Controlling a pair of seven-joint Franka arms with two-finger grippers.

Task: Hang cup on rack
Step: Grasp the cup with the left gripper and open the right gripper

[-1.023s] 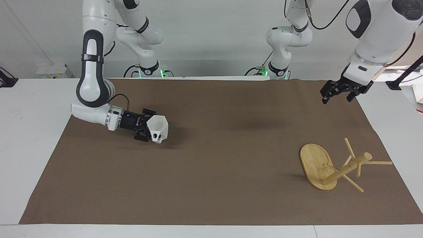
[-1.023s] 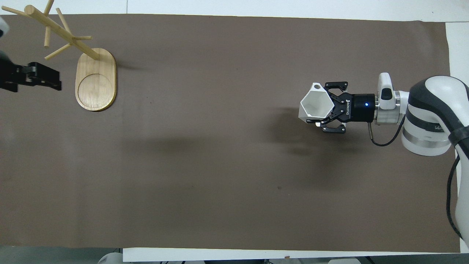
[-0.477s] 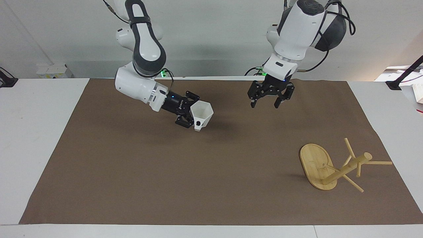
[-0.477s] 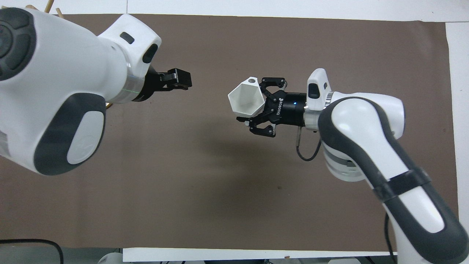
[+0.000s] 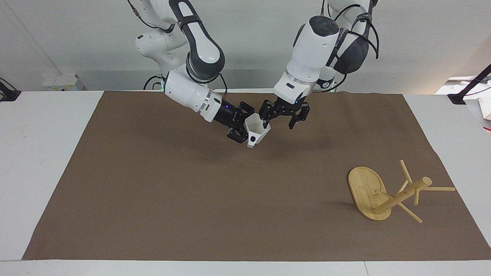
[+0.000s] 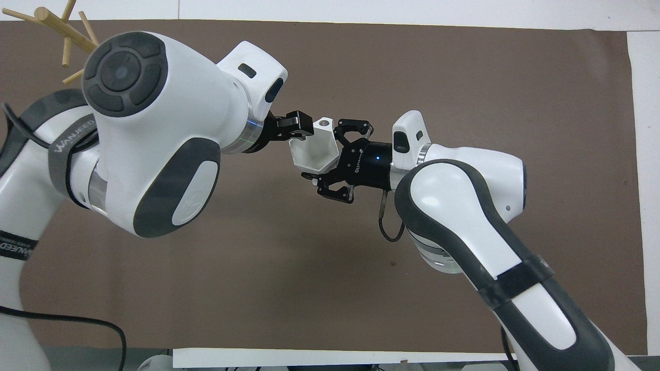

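The white faceted cup is held in the air over the middle of the mat, mouth tilted up, its pierced handle pointing sideways. My right gripper is shut on the cup's wall; it also shows in the overhead view with the cup. My left gripper is open, with one finger at the cup's rim. The bamboo rack stands on its oval base toward the left arm's end of the table, apart from both grippers. In the overhead view only its pegs and the top of its post show.
A brown mat covers most of the white table. A black stand and a small thing sit off the mat at the left arm's end.
My right gripper has carried the cup toward the left arm. My left gripper has moved toward it and lowered, so one finger is now at the cup's rim.
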